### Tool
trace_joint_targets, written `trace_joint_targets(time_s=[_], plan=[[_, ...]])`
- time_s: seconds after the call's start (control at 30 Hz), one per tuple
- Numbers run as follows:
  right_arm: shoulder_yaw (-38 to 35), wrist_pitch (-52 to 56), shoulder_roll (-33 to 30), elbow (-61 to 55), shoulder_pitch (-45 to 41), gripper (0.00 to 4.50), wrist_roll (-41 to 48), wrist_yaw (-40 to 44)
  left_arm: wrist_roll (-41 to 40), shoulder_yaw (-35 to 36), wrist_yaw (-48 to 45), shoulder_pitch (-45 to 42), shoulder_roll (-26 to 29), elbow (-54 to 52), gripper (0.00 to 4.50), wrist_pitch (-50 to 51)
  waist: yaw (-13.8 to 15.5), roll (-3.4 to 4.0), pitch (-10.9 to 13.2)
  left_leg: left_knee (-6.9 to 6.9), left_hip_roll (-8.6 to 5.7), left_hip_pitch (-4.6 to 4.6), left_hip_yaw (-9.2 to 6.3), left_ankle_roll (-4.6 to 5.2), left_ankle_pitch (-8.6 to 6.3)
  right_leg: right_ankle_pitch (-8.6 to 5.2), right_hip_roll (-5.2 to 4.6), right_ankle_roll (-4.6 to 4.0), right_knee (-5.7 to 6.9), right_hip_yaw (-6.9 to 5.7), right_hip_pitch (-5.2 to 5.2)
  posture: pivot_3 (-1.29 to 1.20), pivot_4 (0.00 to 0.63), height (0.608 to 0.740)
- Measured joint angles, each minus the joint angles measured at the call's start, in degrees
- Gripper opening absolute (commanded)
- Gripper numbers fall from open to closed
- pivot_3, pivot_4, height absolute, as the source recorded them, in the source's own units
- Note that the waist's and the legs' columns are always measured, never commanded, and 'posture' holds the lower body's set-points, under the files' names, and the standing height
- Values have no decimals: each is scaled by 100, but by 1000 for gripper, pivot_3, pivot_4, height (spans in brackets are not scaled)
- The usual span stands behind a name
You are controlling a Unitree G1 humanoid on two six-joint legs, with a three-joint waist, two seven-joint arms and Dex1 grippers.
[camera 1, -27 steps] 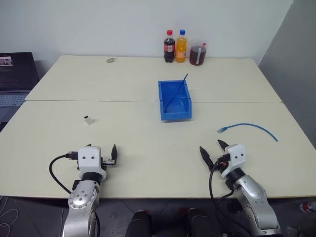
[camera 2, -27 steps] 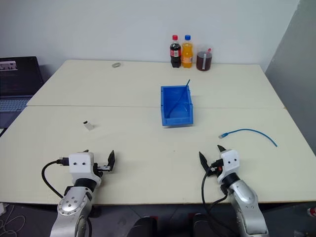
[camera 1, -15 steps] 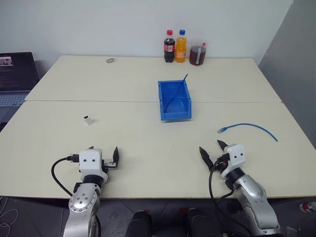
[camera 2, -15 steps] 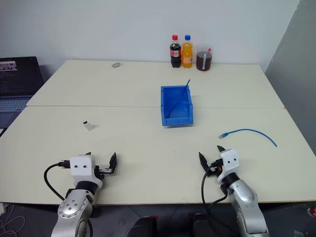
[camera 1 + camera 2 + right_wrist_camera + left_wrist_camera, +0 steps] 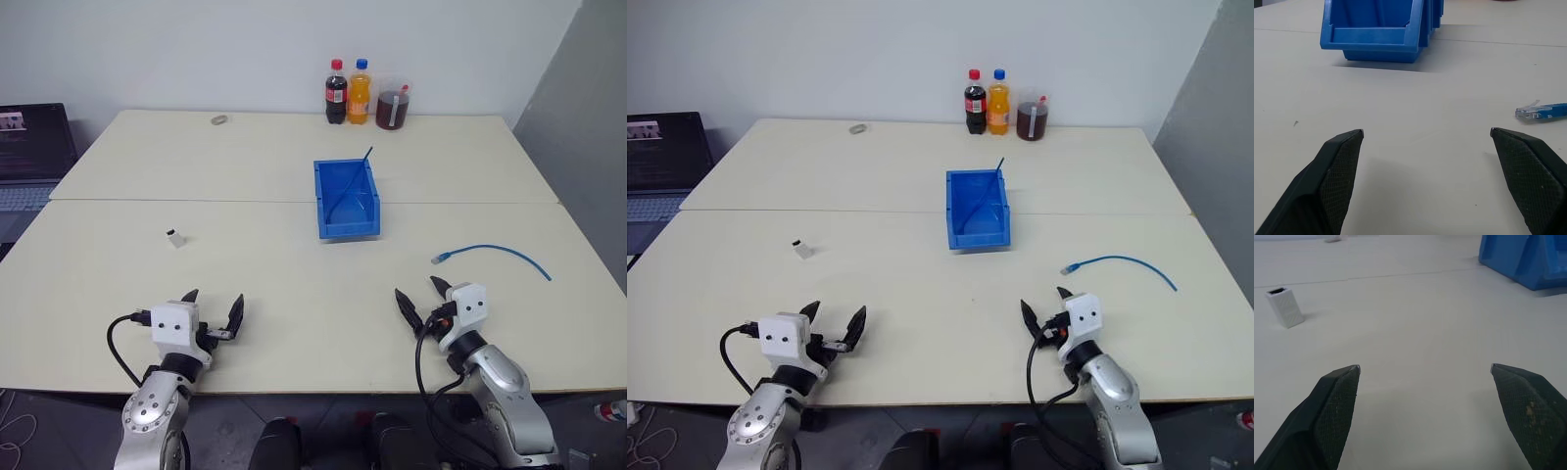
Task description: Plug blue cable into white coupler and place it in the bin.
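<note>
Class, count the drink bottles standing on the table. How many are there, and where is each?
2. Both stand at the table's far edge by the wall: a dark cola bottle and an orange soda bottle touching its right side. The lidded jar beside them isn't a bottle.

I see the bin [image 5: 346, 200], bright blue and open-topped, upright at table centre, its lower lip facing me. The white coupler [image 5: 175, 238], a tiny block with a dark end, stands at its 8 o'clock, well apart. The blue cable [image 5: 495, 253] curves loosely at the bin's 4 o'clock, clear plug toward the bin, unplugged.
</note>
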Motion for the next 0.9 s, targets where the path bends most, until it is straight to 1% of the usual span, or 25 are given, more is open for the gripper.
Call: trace_joint_targets(time_s=[0.13,0.23,0.47,0.57,0.6,0.63,0.67,0.73,0.77,0.83,0.9], plan=[[-22,-39,0,0,32,4423,0,-57,-191,-69,-536,-369,369,71,4500,24,4,0,0,0,0,-1,0,0,0,0,0,0,-1,-2,0,0,150,740],[-92,-48,-40,-6,109,4423,14,-49,-430,-166,-1013,-809,699,95,4500,265,9,0,0,0,0,-2,-1,0,0,1,0,2,0,-3,1,0,150,740],[-406,52,-540,-150,154,4423,187,202,-1129,-491,-1998,-1722,1270,12,4500,1198,-3,1,1,0,0,-1,1,0,0,2,2,4,-2,-1,2,0,150,740],[-621,490,-1249,-197,-30,4423,540,714,-1442,-871,-2656,-2017,1686,-171,4500,1760,-16,7,5,3,-2,-1,5,0,0,4,1,8,-4,5,4,0,150,740],[-818,663,-1601,-148,-222,4423,729,969,-1527,-1046,-2887,-2131,1812,-252,4500,1945,-18,9,9,5,-3,-1,8,0,0,6,1,10,-5,7,5,0,150,740],[-917,727,-1748,-115,-336,4423,799,1080,-1549,-1102,-2976,-2184,1840,-281,4500,2015,-18,9,9,5,-3,-1,8,1,0,6,1,10,-5,6,5,0,150,740],[-1023,828,-2058,25,-578,4423,929,1340,-1552,-1221,-3115,-2284,1899,-289,4500,2080,-21,8,9,5,-2,5,7,1,0,6,2,10,-5,5,9,0,150,740],[-1119,919,-2480,313,-958,4423,1012,1746,-1533,-1348,-3278,-2412,1954,-290,4500,2136,-21,6,10,3,1,11,2,2,0,3,9,4,-4,2,15,0,150,740],[-1046,933,-2722,576,-1182,4423,1011,2023,-1489,-1448,-3331,-2493,1985,-273,4500,2130,-25,8,15,3,1,15,2,2,-1,2,10,4,-5,3,20,0,150,740],[-653,954,-3350,1581,-2067,4423,812,2837,-1325,-1657,-3440,-2747,1982,-212,4500,2090,-41,15,51,7,-3,26,10,2,0,7,7,11,-8,11,31,0,150,740],[-84,731,-3778,2616,-3057,4423,337,3618,-1196,-1798,-3558,-2901,1977,-174,4500,1984,-52,17,60,4,-2,37,10,3,0,7,7,10,-16,10,44,0,150,740]])
